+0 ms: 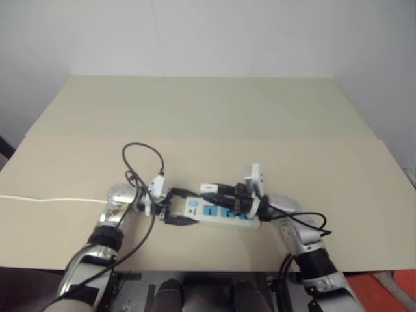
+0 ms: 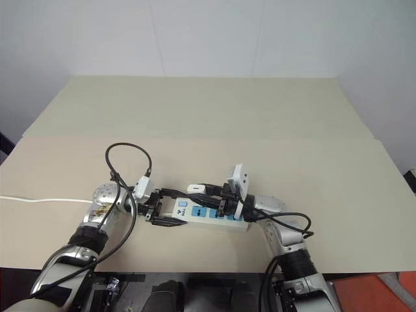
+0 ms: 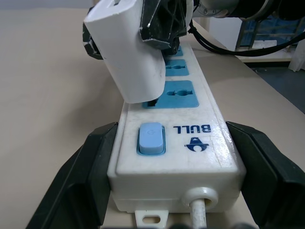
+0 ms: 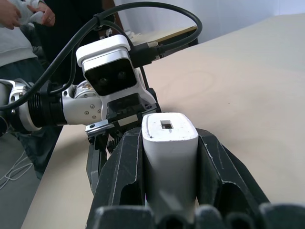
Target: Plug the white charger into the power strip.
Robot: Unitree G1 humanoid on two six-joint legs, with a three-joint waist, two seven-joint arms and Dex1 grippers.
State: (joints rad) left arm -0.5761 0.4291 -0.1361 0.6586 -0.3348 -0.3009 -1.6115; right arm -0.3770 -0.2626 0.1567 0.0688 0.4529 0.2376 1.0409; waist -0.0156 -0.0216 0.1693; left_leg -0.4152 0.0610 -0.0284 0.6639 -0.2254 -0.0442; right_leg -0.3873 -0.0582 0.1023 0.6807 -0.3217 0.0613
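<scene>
My left gripper (image 3: 167,157) clamps the strip's (image 3: 176,152) switch end on the table (image 1: 214,110). My right gripper (image 4: 169,157) pinches the charger (image 4: 169,143), tilted at the first socket (image 3: 177,94).

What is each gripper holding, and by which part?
The left gripper clamps the power strip by both long sides at its switch end. The right gripper pinches the white charger by two opposite sides.

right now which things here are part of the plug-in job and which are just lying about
Job:
- white charger, in the right gripper
- power strip, clamped by the left gripper

Lying about:
- thin white cord
- table
</scene>
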